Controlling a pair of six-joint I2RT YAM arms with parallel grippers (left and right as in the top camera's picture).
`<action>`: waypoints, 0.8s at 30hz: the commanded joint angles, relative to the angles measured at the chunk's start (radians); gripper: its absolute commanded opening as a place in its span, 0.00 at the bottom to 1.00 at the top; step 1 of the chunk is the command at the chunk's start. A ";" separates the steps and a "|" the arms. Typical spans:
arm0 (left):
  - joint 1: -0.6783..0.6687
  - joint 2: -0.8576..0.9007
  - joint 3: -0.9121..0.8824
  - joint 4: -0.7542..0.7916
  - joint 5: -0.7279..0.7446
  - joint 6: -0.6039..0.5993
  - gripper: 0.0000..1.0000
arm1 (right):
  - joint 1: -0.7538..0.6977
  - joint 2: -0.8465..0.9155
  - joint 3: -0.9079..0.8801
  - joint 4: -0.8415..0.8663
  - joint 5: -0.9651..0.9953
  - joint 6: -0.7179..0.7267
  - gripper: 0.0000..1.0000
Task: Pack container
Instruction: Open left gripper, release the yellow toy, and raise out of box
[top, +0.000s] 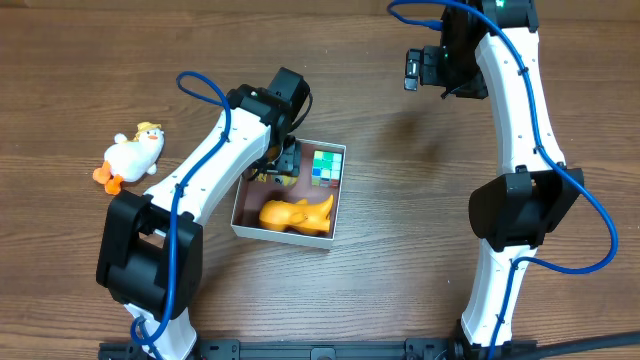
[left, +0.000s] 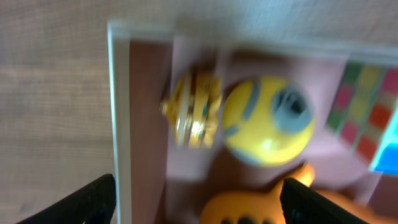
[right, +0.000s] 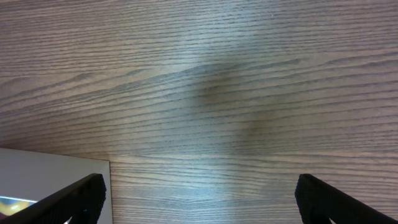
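Observation:
The container (top: 285, 236), a square white-walled box with a pinkish-brown inside, sits mid-table. It holds an orange toy (top: 296, 214), a cube of coloured squares (top: 326, 166), and, in the left wrist view, a round yellow toy with a grey eye (left: 267, 121) and a small gold piece (left: 194, 109). My left gripper (top: 283, 165) hovers over the container's back left part, open and empty (left: 199, 202). The container's white wall (left: 121, 124) runs between its fingers. My right gripper (top: 415, 68) is open and empty over bare wood (right: 199, 199), far behind and to the right of the container.
A white duck toy (top: 130, 157) with orange feet and a yellow hat lies on the wooden table to the left of the container. A white corner of the container (right: 56, 180) shows at the lower left of the right wrist view.

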 joint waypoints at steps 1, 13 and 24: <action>-0.024 0.010 0.011 -0.074 0.041 0.000 0.84 | 0.002 -0.009 0.022 0.005 0.013 0.008 1.00; -0.086 0.010 0.011 -0.106 0.062 0.001 0.84 | 0.002 -0.009 0.022 0.005 0.013 0.008 1.00; -0.075 0.008 0.019 -0.082 -0.005 0.001 0.84 | 0.002 -0.009 0.022 0.005 0.013 0.008 1.00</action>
